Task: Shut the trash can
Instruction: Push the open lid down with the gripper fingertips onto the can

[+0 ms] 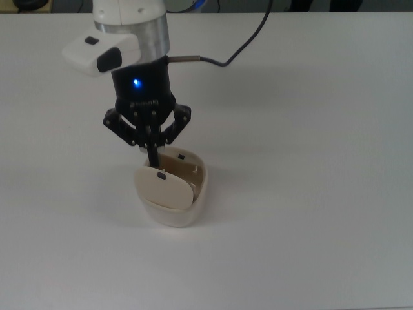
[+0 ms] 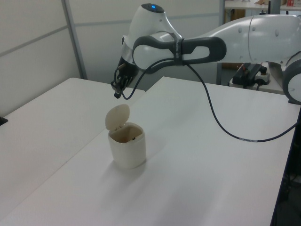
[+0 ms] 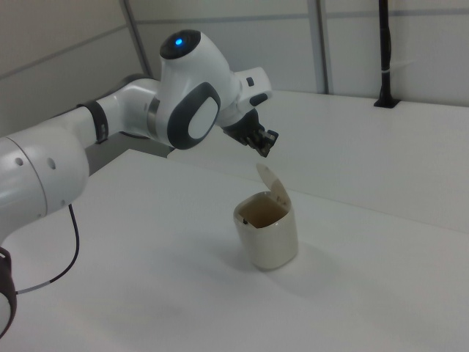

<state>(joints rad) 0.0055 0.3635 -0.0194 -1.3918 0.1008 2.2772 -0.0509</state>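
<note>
With the pressed-together gripper (image 1: 153, 158) hung just above the upright swing lid (image 2: 117, 117) at the left view's centre-left, the light trash can (image 2: 127, 150) could be tipped if pushed sideways.

Cream trash can (image 1: 174, 194) with tiny black knob; white-and-black arm (image 2: 188, 44); black gripper (image 1: 153, 158); white table (image 1: 310, 161)

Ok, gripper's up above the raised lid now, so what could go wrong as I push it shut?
The trash can stands loose on the bare table, so a sideways push on the upright lid might tip or slide it. The gripper hangs just above the lid's top edge; it could slip past instead of swinging it down.
</note>
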